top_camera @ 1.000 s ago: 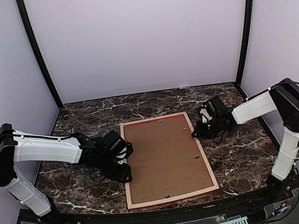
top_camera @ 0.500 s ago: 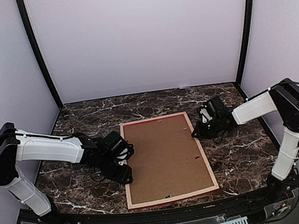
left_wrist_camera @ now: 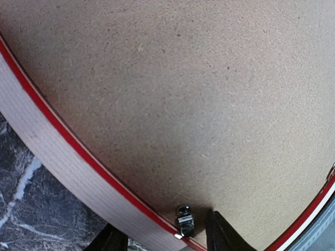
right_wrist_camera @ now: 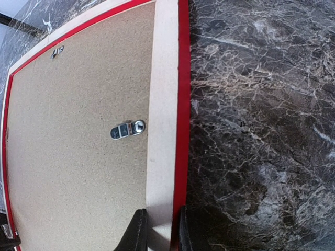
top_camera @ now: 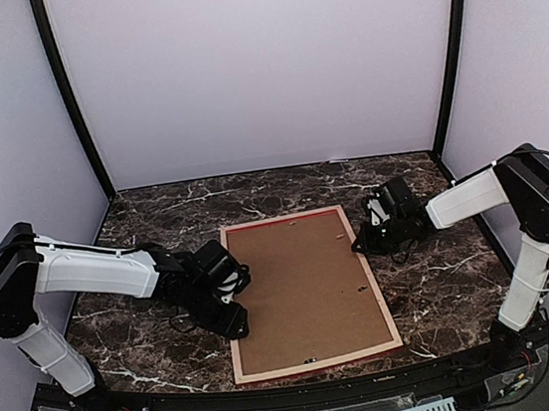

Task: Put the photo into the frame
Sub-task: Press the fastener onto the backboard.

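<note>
The frame [top_camera: 319, 363] lies face down on the marble table, pale wood rails up, with a brown backing board [top_camera: 300, 288] filling it. The photo is hidden. My left gripper [top_camera: 235, 309] is at the frame's left rail [left_wrist_camera: 52, 151]. Its jaws are open and straddle the rail and a small metal turn clip [left_wrist_camera: 184, 222], one finger on the marble side and one over the board. My right gripper [top_camera: 360, 245] is shut on the frame's right rail [right_wrist_camera: 163, 104], one finger on each side of it.
Another metal clip [right_wrist_camera: 128, 129] lies on the backing board [right_wrist_camera: 73, 157] near the right rail. Dark marble table [top_camera: 443, 275] surrounds the frame. Lilac walls with black corner posts [top_camera: 71, 100] enclose the back and sides.
The left gripper's jaws have widened and the left arm has crept slightly toward the frame. The right arm and the frame have not moved.
</note>
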Robot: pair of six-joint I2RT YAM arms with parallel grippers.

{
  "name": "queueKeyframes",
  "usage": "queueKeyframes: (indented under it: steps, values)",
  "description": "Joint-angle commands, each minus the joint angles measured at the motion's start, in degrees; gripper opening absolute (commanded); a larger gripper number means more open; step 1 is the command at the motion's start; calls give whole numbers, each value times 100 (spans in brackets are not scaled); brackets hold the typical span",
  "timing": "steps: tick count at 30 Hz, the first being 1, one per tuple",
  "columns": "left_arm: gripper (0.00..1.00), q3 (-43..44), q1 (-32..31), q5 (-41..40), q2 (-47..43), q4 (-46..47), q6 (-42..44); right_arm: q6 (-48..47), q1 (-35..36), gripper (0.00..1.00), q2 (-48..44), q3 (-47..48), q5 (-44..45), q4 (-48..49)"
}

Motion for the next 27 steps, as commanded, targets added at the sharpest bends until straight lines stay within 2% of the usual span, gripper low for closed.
queueKeyframes:
  steps: [1, 9, 11, 27]
  values:
    - [55, 181, -49, 176, 46, 95, 117, 78, 37, 0, 382, -240, -368, -535]
    - [77, 95, -51, 31, -300, 111, 83, 86, 36, 0, 412, -241, -400, -495]
    - [79, 79, -48, -52, -371, 59, 83, 89, 33, 0, 421, -245, -408, -488]
    - [73, 377, -52, -1151, -174, -770, -24, 117, 38, 0, 426, -278, -426, -442]
